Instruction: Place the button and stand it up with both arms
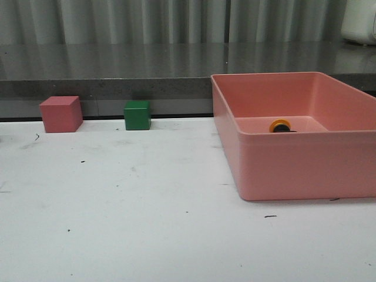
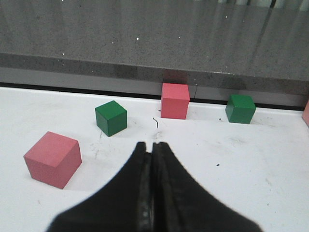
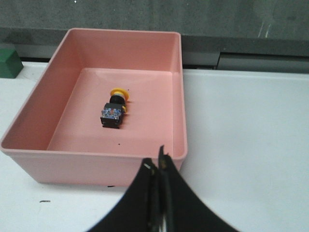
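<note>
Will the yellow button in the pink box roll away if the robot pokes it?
Probably only a little. The button lies on its side, and its round cap might let it rock, but the blocky black base should stop it. It looks stiff, and the pink box walls would catch it.

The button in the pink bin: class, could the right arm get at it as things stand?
Probably yes. The button lies alone in the open-topped pink bin, nothing over it; the right end effector, shut, must open first.

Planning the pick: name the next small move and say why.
Probably open the right gripper and bring it over the pink bin. The button lies on its side on the bin floor, untouched, and both the right gripper and the left gripper are shut and empty.
</note>
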